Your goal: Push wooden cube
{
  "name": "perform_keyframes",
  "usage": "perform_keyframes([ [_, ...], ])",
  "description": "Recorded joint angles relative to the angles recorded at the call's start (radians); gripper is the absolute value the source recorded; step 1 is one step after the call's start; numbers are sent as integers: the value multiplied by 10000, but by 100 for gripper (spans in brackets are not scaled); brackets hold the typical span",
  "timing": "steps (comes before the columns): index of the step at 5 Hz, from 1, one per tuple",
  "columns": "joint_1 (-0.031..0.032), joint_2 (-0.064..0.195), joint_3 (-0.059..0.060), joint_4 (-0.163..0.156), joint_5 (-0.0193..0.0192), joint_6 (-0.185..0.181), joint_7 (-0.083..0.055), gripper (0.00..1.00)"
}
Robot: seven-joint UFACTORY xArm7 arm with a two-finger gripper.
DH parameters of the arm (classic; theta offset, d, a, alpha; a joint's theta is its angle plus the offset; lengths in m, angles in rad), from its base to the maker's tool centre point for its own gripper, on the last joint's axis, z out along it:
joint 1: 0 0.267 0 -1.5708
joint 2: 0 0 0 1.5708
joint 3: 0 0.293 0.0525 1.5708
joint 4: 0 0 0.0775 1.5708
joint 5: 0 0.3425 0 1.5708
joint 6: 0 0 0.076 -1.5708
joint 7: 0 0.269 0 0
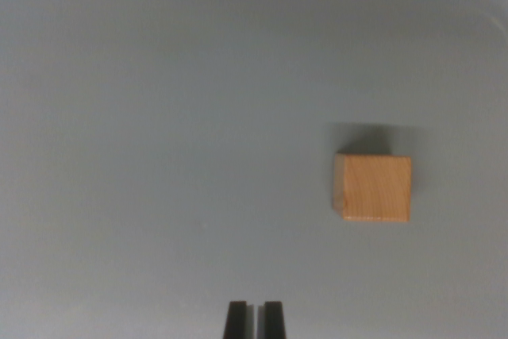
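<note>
A bare test bench of the kind found in a lab is suggested. A plain, pale grey tabletop (159, 156) fills the wrist view, evenly lit and unmarked, and no furnishings, walls or household objects can be seen.

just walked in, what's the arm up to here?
The wrist view looks down on a plain grey surface. The hand shows at the bottom edge, its two dark fingertips nearly together with a thin gap between them, holding nothing. A wooden cube sits alone up and toward the wrist view's right, clear of the hand. No contact yet, so the push has apparently not begun; the hand would need to line up with the cube first.
</note>
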Motion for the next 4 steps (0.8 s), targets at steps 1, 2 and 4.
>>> perform_keyframes([
  [1,-62,114,-74,-336,25,-462,-121,0],
  [2,-62,114,-74,-336,25,-462,-121,0],
  [4,-125,230,-150,-677,51,-932,-244,0],
])
